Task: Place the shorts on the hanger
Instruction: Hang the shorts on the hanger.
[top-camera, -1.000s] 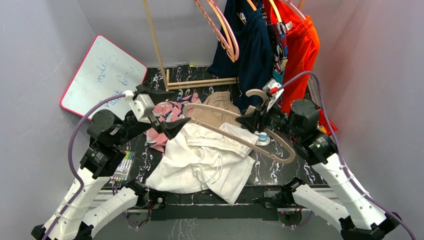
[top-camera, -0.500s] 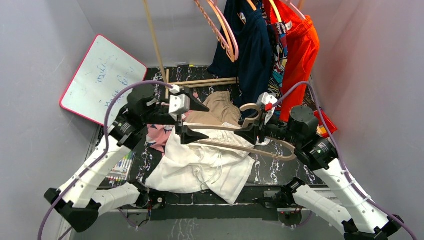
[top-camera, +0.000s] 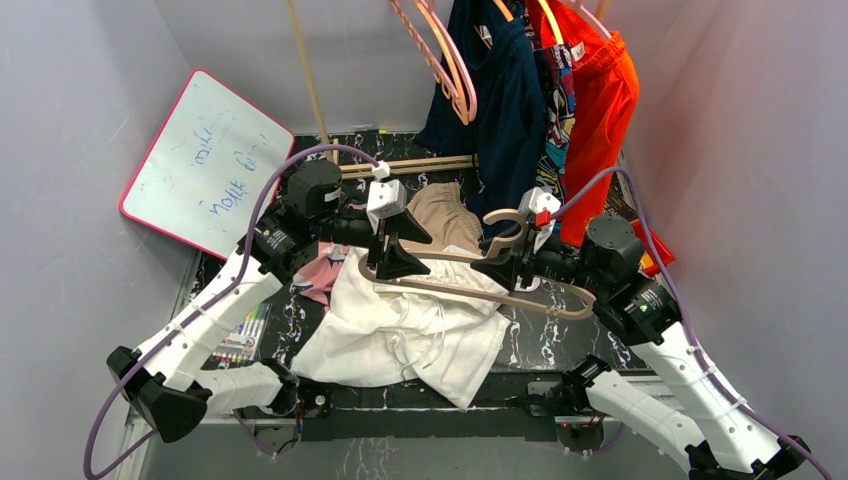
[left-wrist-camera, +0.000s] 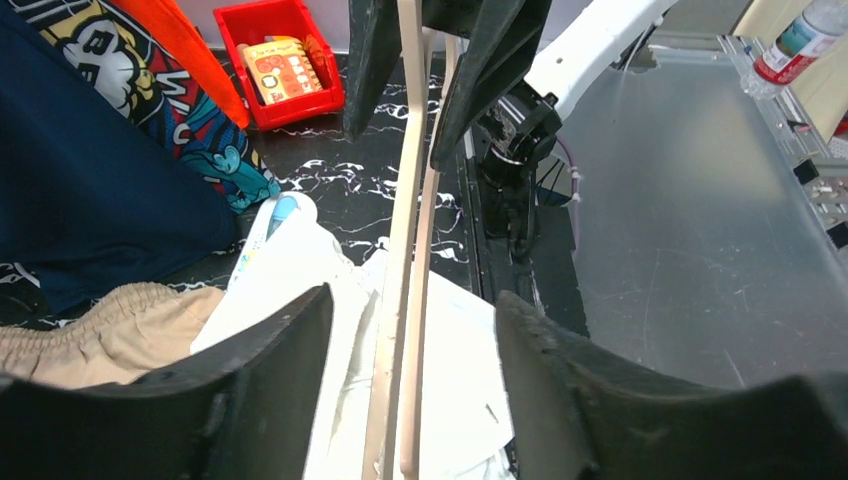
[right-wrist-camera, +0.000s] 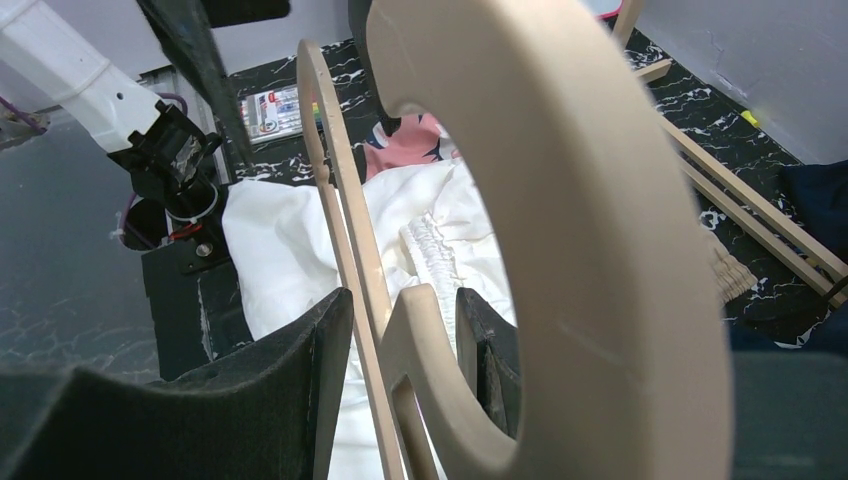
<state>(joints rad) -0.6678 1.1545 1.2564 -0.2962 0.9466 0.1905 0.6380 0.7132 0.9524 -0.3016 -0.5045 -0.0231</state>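
Observation:
The white shorts (top-camera: 400, 325) lie crumpled on the table in front of both arms and also show in the left wrist view (left-wrist-camera: 455, 340) and the right wrist view (right-wrist-camera: 285, 235). The beige hanger (top-camera: 545, 295) is held level above them. My right gripper (top-camera: 505, 262) is shut on the hanger's neck just below the thick hook (right-wrist-camera: 600, 250), which fills the right wrist view. My left gripper (top-camera: 397, 245) is open. Its fingers (left-wrist-camera: 260, 385) straddle the hanger's left arm and lower bar (left-wrist-camera: 405, 290) without touching them.
Tan shorts (top-camera: 440, 208) and a pink patterned garment (top-camera: 318, 278) lie behind the white shorts. Navy (top-camera: 505, 100) and orange (top-camera: 600, 90) clothes and pink hangers (top-camera: 445, 60) hang on the wooden rack. A whiteboard (top-camera: 205, 155) leans at left. Markers (top-camera: 245, 335) lie nearby. A red bin (left-wrist-camera: 285, 60) stands at the right.
My left arm has swung right and forward, and its open jaws now straddle the hanger's left end. My right gripper has kept hold of the hanger and lowered it slightly.

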